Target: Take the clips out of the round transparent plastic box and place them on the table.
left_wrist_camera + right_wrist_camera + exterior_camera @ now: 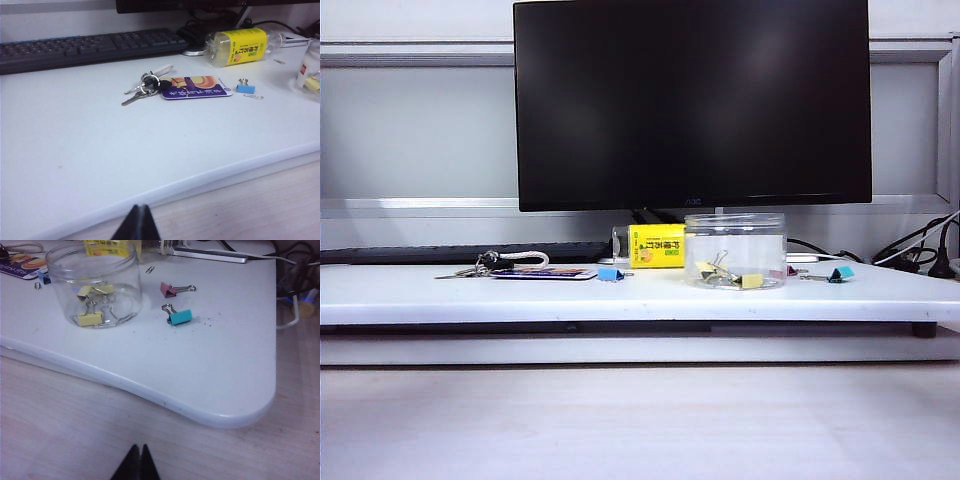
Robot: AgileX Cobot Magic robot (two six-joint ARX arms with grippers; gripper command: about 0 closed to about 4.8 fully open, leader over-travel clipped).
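Observation:
The round transparent plastic box [735, 250] [94, 284] stands upright and lidless on the white table [520, 292] [210, 370], right of centre. Inside it lie pale-yellow clips [752, 281] [90, 318] with silver wire handles, another clip [95, 290] behind. My left gripper [139, 207] is shut and empty, held back over the wooden surface before the table's front edge [210, 175], far from the box, whose edge [311, 65] just shows. My right gripper [139, 446] is also shut and empty, back from the table's rounded corner. Neither arm shows in the exterior view.
A teal clip [178, 316] [839, 273] and a maroon clip [169, 289] lie on the table beside the box. A blue clip [245, 88] [610, 274], keys with a printed card [195, 87], a yellow-labelled container [242, 46], a keyboard [80, 48] and a monitor [692, 100] are further off. Cables [295, 275] hang at the table's end.

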